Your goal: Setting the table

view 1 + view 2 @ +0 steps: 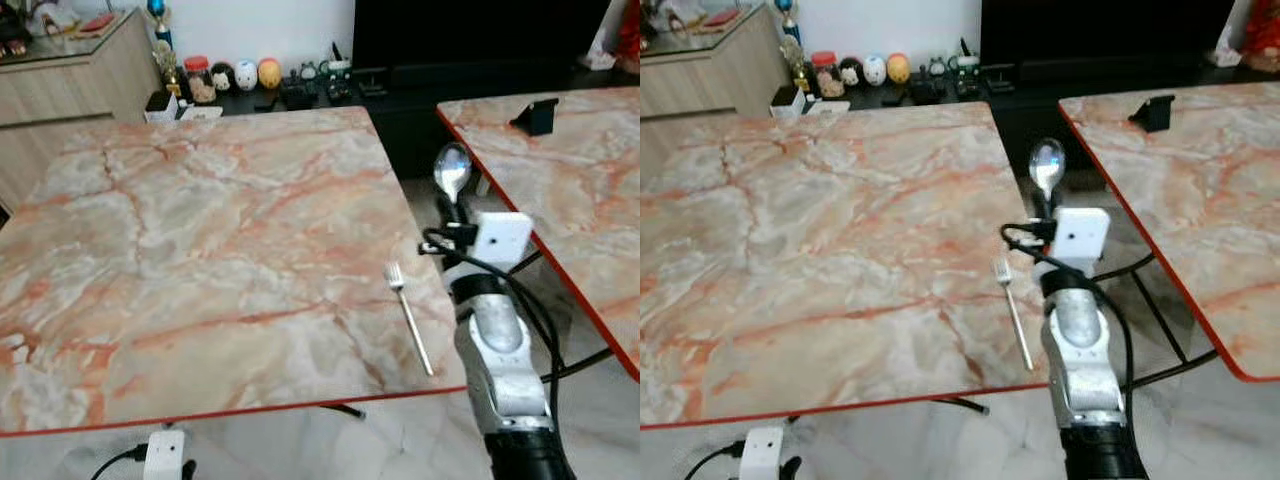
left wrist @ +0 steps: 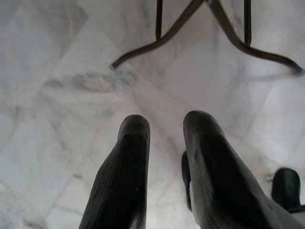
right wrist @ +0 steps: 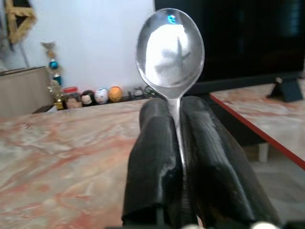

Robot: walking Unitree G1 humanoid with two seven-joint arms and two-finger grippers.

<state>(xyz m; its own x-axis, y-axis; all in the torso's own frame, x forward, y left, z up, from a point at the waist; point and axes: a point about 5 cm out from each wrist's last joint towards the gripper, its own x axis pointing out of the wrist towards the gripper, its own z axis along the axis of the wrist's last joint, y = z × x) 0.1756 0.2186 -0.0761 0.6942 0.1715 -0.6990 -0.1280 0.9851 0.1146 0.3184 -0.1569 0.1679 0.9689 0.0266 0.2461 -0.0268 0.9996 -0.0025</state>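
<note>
Holding item: spoon (image 3: 170,47), steel, bowl up, handle pinched flat between the two fingers of the right end effector (image 3: 178,138), which are pressed together on it with no gap showing. Position: just off the right edge of the near table (image 1: 200,250), in the gap between it and a second table (image 1: 590,180).

Placed item: fork (image 1: 410,317), lying on the near table close to its right front corner, tines pointing away from the robot.

Left end effector (image 2: 164,162): hanging low over the floor (image 2: 57,95) beside the table legs (image 2: 209,24), fingers a little apart, holding nothing.

Risks, as judged:
- Spoon is gripped high on a thin, smooth handle; it may pivot or slip when tilted to lie flat.
- Setting-down spot beside the fork is close to the table edge; a release too far out could drop the spoon to the floor.
- Coming in low could catch the red edge or knock the fork askew.
</note>
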